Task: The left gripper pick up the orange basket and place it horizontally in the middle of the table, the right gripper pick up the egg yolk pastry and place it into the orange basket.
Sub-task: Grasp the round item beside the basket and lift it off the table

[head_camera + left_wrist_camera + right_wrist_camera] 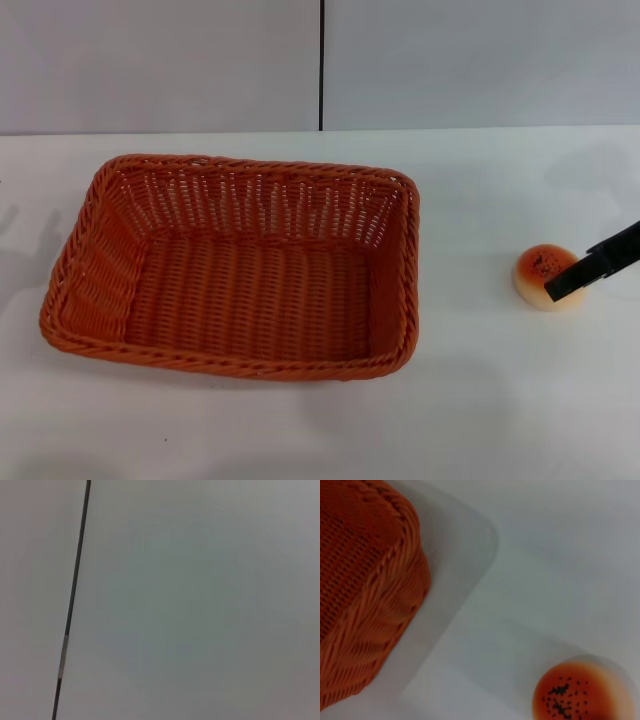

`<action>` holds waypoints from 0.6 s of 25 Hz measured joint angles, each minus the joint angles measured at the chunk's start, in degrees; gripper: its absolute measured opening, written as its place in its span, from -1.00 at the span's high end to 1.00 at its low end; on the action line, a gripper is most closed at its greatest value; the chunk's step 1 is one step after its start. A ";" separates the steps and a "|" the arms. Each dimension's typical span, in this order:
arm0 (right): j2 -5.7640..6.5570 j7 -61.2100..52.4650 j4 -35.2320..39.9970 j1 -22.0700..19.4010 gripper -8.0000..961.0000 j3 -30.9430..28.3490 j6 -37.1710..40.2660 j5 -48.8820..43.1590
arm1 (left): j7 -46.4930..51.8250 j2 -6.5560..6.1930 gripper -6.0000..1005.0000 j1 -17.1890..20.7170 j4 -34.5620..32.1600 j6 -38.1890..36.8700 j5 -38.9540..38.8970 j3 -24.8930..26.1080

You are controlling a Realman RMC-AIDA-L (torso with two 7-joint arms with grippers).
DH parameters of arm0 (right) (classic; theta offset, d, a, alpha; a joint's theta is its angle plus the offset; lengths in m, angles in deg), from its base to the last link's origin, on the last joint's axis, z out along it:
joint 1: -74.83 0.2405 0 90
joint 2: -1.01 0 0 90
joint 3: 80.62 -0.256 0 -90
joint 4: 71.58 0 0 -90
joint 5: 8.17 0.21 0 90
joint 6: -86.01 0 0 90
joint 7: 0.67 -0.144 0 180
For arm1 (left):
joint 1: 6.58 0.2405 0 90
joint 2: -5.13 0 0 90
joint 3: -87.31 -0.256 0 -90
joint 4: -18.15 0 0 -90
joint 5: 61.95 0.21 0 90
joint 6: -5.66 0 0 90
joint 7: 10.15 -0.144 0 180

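Observation:
The orange basket (235, 270) stands upright on the white table (480, 400), left of centre, long side across my view, nothing inside it. The right wrist view shows one of the basket's (365, 595) woven corners. The egg yolk pastry (540, 268) sits on the table to the basket's right, well apart from it; its sesame-specked top (570, 700) shows in the right wrist view. My right gripper (570, 285) reaches in from the right edge, its black tip overlapping the pastry's right side. The left gripper is out of view.
Grey wall panels (480, 60) with a dark vertical seam (321, 65) rise behind the table's far edge. The left wrist view shows only a grey panel (200, 600) and its dark seam (75, 590).

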 joint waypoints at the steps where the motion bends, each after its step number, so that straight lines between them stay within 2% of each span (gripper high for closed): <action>1: 0.00 0.10 -0.32 -0.12 -0.17 0.02 -0.32 0.02 | 0.04 0.03 -0.10 0.07 0.00 0.00 0.01 0.00; 7: -0.12 0.30 -0.66 -1.02 -0.17 0.03 -2.01 0.02 | 0.33 0.09 -0.10 0.12 0.00 0.00 0.04 0.00; 15: 0.63 0.03 -0.84 -2.53 -0.17 -0.49 -5.32 -0.58 | 0.41 -0.01 -0.09 0.14 0.00 0.37 0.04 0.00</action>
